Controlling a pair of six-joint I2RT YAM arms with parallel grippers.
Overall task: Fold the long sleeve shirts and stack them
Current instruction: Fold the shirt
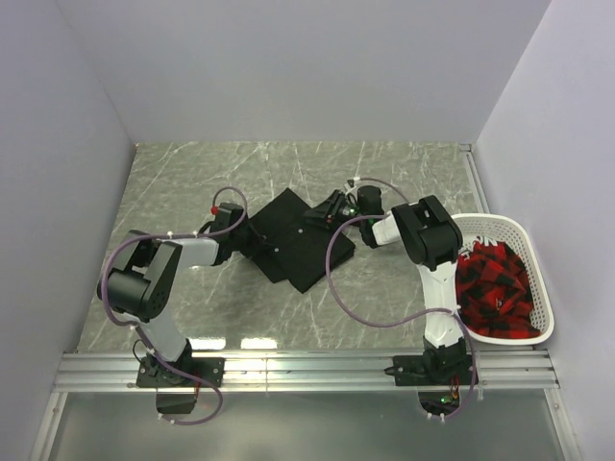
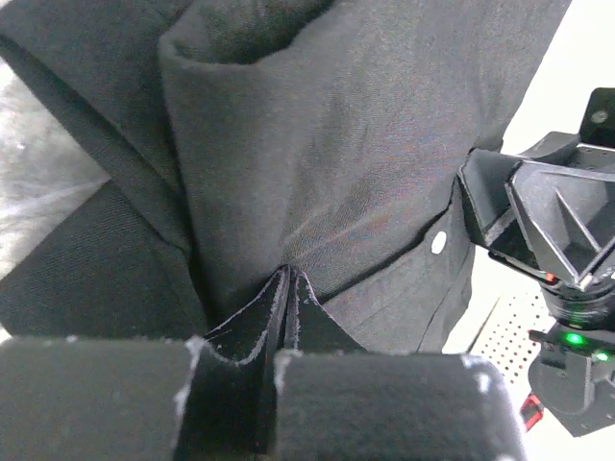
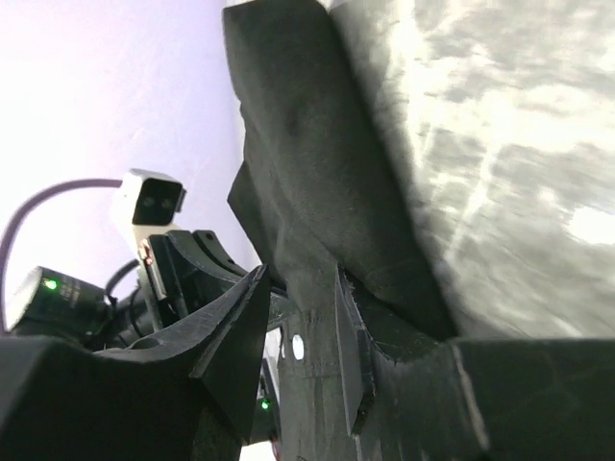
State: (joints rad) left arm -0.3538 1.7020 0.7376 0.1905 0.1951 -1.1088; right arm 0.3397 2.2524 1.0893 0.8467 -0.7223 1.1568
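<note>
Lying folded on the table, plain black shirt (image 1: 293,240) with pale buttons, left tool pinching it, right tool part open over it

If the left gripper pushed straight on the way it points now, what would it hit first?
The black shirt it is pinching; the left gripper is shut on a fold. Beyond the cloth sits the right gripper, though depth there is unclear.

**Grey marble-look table, 2 things on it**

The table (image 1: 404,173) has a grey veined top. A folded black shirt (image 1: 293,240) lies flat near the middle, and a white perforated basket (image 1: 538,288) of red-and-black checked cloth (image 1: 492,288) sits at the right edge.
</note>
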